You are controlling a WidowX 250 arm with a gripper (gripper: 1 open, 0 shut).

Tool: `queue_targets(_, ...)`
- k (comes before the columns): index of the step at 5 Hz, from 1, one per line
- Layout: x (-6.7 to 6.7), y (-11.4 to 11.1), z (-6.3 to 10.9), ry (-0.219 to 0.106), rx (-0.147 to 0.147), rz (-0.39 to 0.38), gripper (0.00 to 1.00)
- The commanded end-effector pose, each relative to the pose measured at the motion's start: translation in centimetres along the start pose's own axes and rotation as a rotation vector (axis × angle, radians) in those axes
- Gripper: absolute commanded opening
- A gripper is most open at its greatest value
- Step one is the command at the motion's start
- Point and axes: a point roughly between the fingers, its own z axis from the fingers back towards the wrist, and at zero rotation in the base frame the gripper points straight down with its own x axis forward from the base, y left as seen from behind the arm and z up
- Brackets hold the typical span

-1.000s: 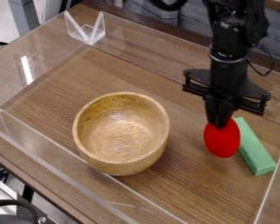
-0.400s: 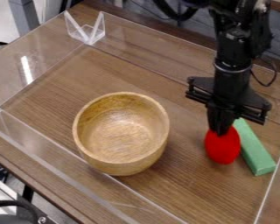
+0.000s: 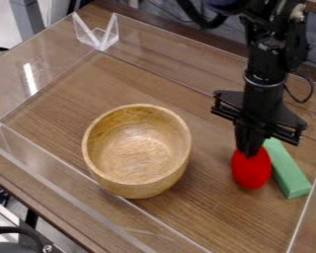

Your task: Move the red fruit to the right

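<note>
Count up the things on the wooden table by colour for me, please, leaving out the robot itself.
Red: 1, the fruit at the tip of the black gripper
Green: 1, the flat block beside the fruit
Wood-coloured: 1, the round bowl
Clear or whitish: 1, the small angular holder near the far edge
Total: 4

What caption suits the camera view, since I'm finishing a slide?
Black gripper at a red fruit, beside a green block and round bowl.
</note>
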Motion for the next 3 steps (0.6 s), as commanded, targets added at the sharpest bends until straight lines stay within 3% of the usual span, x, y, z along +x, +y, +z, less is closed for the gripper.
queue_targets(1,1.01,-0.51,0.95,-0.043,-0.004,-0.017,0.00)
queue_targets(3,1.08,-0.50,0.29,-0.025,0.011,-0.020,0.00)
